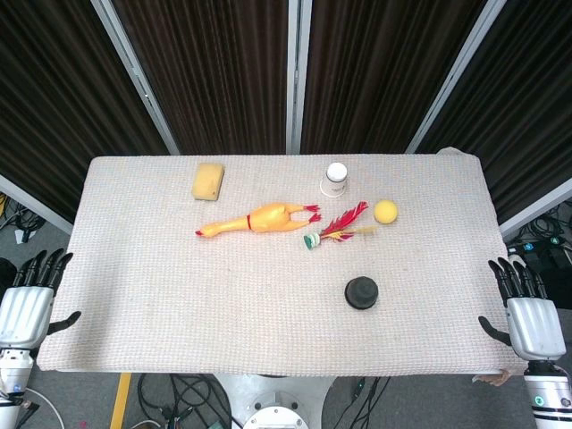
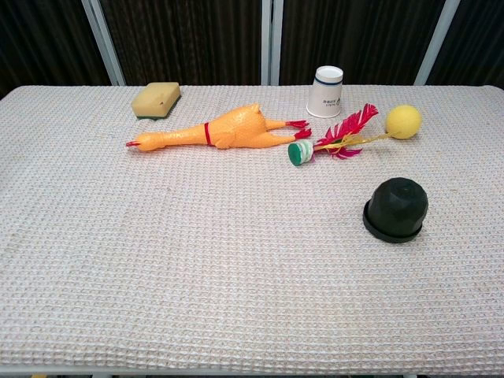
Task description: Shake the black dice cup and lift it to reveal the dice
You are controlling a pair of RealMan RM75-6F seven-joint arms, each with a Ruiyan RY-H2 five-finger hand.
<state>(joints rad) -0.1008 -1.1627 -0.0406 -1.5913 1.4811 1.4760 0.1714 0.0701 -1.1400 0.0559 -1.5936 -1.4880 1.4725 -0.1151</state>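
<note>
My left hand (image 1: 25, 308) waits by the near left corner of the table, off its edge, with its fingers spread apart and nothing in them. My right hand (image 1: 529, 313) waits by the near right corner the same way, fingers wide and holding nothing. Neither hand touches anything yet. The table has a pale, bumpy woven cloth (image 2: 197, 260) on it. The thing nearest to me is the round black plastic dice cup (image 2: 395, 208). It sits mouth down on its flat black base, on the right side of the table, closer to my right hand, and the dice are hidden under it. I think my right hand should go for it. If I squeeze too low, I may grab the base too, and then the dice will not show when I lift. If I shake too hard or tip the cup, the dice could roll away. Farther back lie a red feather shuttlecock with a green and white end (image 2: 331, 142) and a long yellow rubber chicken (image 2: 216, 131). Past them are a small yellow ball (image 2: 403, 121), a white paper cup turned upside down (image 2: 325, 91) and a yellow sponge block (image 2: 156, 99). The paper cup has tiny dark writing on its side, but it is too small for me to read.
</note>
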